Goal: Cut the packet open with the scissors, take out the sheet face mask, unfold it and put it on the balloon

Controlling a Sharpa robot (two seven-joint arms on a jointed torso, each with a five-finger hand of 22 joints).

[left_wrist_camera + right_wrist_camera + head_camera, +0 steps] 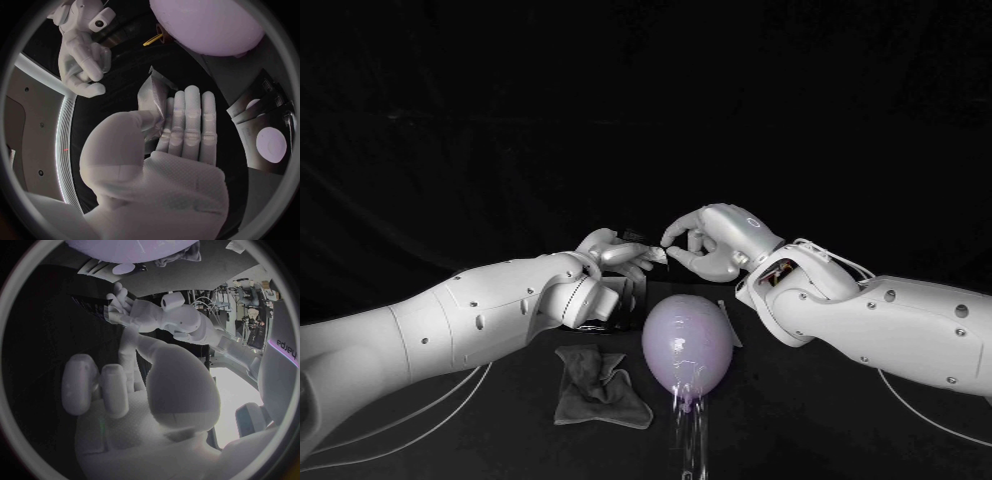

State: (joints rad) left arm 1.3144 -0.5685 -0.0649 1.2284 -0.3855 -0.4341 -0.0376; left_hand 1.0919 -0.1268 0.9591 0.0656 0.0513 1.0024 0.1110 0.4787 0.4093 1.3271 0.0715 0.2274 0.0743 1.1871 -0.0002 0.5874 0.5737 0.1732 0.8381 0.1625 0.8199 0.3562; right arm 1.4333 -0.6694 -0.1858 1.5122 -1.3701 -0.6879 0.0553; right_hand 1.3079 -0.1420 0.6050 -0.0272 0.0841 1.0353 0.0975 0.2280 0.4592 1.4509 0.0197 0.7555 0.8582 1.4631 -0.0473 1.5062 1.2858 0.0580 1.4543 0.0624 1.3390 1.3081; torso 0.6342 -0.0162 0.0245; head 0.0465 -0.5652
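**Packet pinched in my left hand, beyond the balloon**

My left hand [620, 255] holds the silvery packet [152, 102]. The thumb [119, 135] presses it against the straight, close-set fingers [190, 120], and its crinkled upper end sticks out past the fingertips. In the head view this hand is raised just beyond the far end of the balloon [687, 345], a little to my left of it.

My right hand [704, 243] is also beyond the balloon's far end, a little to its right, facing my left hand from somewhat higher up. Its fingers are curled inward and I see nothing in them. In the left wrist view it is apart from the packet, though the head view shows the two hands very near each other.

The pale lilac balloon lies on the black worktop [805, 420] between my two arms, with its long axis running away from me. A crumpled grey cloth [600, 385] lies on the worktop just beside the balloon, on its left side and nearer to me, under my left forearm.
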